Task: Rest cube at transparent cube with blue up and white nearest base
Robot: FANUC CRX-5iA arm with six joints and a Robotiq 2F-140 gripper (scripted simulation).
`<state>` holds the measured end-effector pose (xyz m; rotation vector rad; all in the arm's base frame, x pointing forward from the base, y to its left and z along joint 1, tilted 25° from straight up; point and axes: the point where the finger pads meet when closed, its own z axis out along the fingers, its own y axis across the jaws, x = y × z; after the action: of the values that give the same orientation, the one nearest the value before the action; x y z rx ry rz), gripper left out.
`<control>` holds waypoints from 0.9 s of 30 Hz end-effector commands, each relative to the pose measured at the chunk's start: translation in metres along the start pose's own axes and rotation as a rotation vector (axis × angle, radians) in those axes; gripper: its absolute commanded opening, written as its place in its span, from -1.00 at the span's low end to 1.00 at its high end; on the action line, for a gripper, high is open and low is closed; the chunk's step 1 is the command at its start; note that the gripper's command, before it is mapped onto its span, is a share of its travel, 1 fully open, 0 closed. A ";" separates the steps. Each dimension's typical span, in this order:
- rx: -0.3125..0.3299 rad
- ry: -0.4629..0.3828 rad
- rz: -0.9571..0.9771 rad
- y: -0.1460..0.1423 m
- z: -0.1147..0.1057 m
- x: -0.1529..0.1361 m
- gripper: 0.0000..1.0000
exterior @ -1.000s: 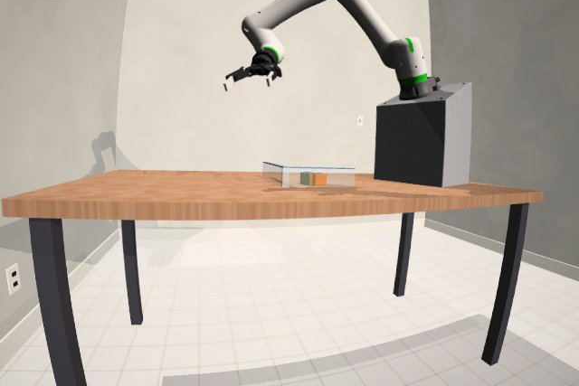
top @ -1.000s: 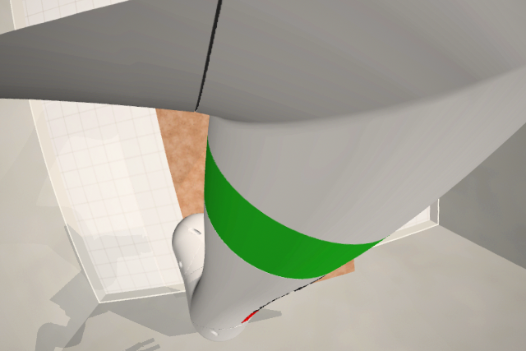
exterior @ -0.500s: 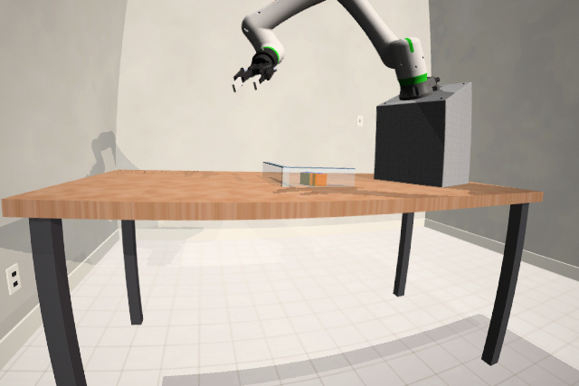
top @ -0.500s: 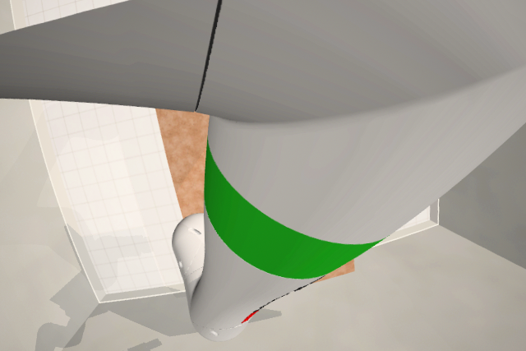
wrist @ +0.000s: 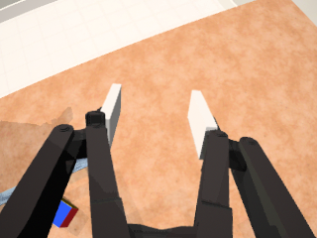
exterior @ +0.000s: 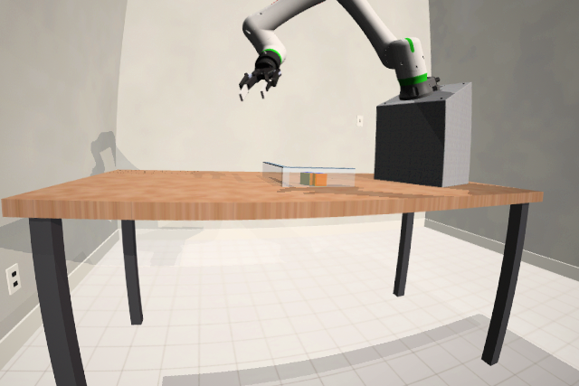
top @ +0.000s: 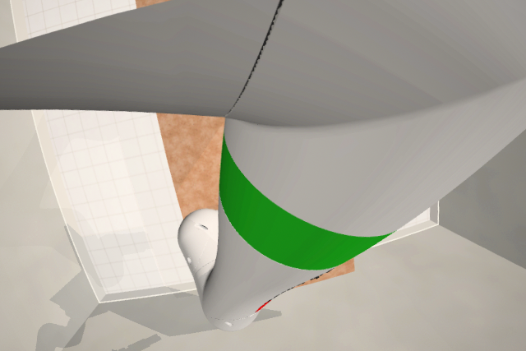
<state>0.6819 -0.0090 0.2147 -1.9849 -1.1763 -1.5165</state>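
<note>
The cube (exterior: 314, 179) sits on the wooden table (exterior: 186, 193) in the corner of a clear, glass-like low L-shaped wall, showing an olive-green and an orange side in the exterior view. In the wrist view, the cube (wrist: 65, 213) shows a blue and a red face at the lower left, partly hidden behind a finger link. My gripper (exterior: 251, 96) (wrist: 156, 100) hangs high above the table, up and to the left of the cube. Its fingers stand partly apart with nothing between them. I cannot make out a separate transparent cube.
The arm (top: 297, 62) fills most of the top view and hides the cube there; a strip of table (top: 191, 155) shows beneath it. The dark pedestal (exterior: 421, 138) carrying the robot's base stands at the table's right.
</note>
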 end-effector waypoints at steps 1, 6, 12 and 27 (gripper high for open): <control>0.014 -0.034 0.006 -0.009 0.005 -0.012 -0.17; 0.037 -0.097 0.012 -0.026 0.013 -0.035 -0.17; 0.097 -0.269 0.005 -0.068 0.025 -0.094 -0.17; 0.232 -0.706 -0.225 -0.144 0.015 -0.218 -0.17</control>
<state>0.5656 0.0029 -0.0105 -2.3441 -1.7418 -0.7334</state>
